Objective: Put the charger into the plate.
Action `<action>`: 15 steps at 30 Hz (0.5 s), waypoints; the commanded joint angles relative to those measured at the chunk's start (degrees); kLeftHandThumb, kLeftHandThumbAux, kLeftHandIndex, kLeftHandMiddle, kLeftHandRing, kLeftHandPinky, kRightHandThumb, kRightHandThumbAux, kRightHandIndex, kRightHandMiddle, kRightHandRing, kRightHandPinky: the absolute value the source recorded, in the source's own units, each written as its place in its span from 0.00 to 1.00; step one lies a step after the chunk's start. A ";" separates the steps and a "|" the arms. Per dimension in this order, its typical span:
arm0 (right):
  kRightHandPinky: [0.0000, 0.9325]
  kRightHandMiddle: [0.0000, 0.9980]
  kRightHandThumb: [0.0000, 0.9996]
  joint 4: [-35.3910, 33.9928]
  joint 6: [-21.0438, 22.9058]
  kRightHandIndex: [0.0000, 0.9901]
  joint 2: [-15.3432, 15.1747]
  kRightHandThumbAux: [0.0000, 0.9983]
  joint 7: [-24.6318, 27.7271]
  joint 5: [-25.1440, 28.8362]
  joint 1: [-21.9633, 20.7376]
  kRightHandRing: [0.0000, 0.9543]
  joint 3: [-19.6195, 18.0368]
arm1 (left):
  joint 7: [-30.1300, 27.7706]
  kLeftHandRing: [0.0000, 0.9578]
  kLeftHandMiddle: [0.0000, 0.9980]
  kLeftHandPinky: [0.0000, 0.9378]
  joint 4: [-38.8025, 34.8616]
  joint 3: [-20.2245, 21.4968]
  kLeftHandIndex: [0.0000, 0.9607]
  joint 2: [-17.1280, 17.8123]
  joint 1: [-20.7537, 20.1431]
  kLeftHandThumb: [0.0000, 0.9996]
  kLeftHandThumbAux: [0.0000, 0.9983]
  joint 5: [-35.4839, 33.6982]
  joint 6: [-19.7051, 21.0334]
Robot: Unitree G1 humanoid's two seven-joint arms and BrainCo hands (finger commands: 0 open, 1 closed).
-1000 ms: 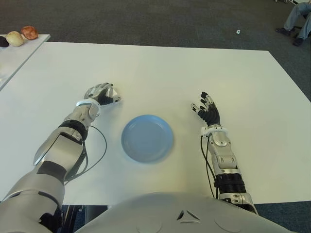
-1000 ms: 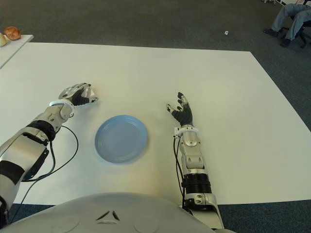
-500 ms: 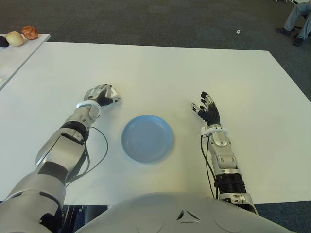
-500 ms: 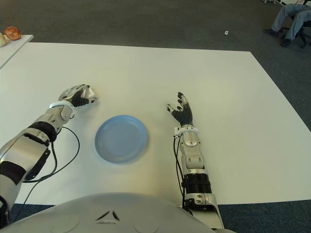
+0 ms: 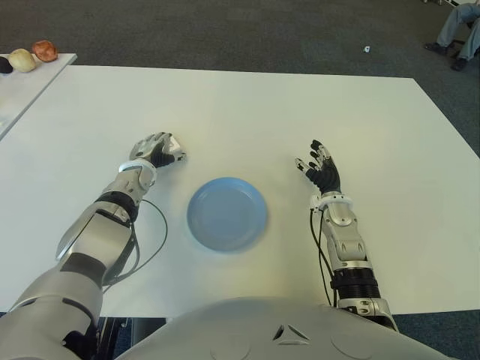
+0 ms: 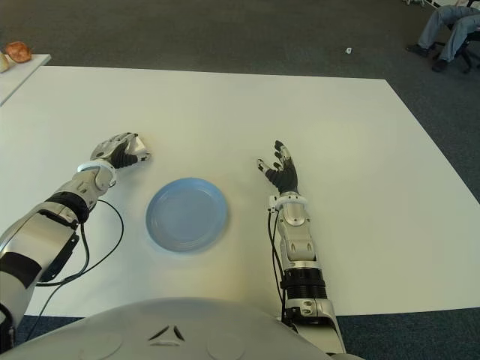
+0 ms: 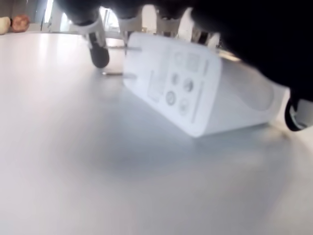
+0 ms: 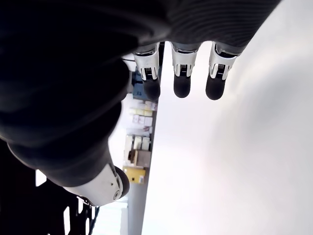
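A white charger (image 7: 195, 93) lies tilted on the white table (image 5: 247, 112), its two prongs lifted off the surface. My left hand (image 5: 156, 148) is cupped over it to the left of and a little beyond the plate, fingers curled around its body, thumb (image 7: 295, 113) at its side. In the eye views only a white corner of the charger (image 6: 138, 140) peeks out from under the fingers. The round blue plate (image 5: 226, 213) sits bare on the table between my arms. My right hand (image 5: 321, 169) shows to the right of the plate, fingers spread and holding nothing.
A black cable (image 5: 150, 232) loops beside my left forearm near the plate. A side table (image 5: 30, 82) at the far left carries round fruit-like items (image 5: 34, 54). A seated person's legs (image 5: 459, 26) show at the far right on the dark carpet.
My left hand has drawn back slightly toward me and its fingers have settled closer around the charger. The right hand and the plate have not moved.
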 commanded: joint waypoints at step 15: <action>0.06 0.03 0.02 -2.00 0.52 0.00 0.14 0.79 1.14 1.06 1.22 0.03 -0.34 | 1.25 0.03 0.00 0.11 1.93 -0.63 0.00 -0.71 3.95 0.10 0.35 0.50 0.35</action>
